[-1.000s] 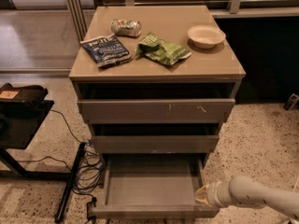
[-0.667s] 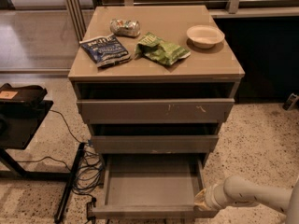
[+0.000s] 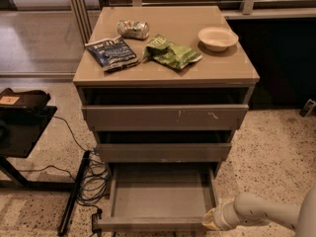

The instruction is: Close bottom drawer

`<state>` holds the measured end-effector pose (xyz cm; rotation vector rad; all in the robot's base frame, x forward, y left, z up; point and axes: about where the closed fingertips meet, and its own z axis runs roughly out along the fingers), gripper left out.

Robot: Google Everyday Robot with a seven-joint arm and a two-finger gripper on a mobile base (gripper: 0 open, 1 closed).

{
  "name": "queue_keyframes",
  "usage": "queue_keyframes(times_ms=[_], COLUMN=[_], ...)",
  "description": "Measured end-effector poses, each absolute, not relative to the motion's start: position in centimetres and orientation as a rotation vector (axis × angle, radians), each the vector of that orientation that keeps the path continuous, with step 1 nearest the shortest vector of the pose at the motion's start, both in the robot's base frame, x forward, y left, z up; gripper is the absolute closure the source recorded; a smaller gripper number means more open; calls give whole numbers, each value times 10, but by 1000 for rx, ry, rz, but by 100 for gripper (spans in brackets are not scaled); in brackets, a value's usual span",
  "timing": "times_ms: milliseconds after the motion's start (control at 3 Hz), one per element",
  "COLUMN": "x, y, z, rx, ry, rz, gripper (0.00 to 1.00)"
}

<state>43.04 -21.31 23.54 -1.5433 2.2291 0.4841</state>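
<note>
While the three-drawer table [image 3: 224, 68] fills our view, we see its bottom drawer [image 3: 160, 191] pulled far out, just above the floor. Our arm [image 3: 261, 212] shows at the lower right, the pincer [image 3: 211, 219] at the drawer's front right corner; whether it is open or closed we cannot tell.

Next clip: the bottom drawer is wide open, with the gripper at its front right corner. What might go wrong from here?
1. The gripper sits at the bottom drawer's front right corner, not mid-front; an off-centre push may skew the drawer and jam it.
2. From that corner it may slip off the plain front.
3. The cables on the floor by the drawer's left side might snag.
</note>
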Motion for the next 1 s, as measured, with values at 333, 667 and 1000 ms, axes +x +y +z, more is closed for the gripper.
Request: queue_keyframes(times_ms=[333, 667, 1000], x=[405, 389, 388], y=[-203, -193, -184], z=[213, 195, 173], rx=[-1533, -1535, -1509], ry=[2247, 2249, 2241], rz=[552, 583, 585], gripper=[100, 100, 100])
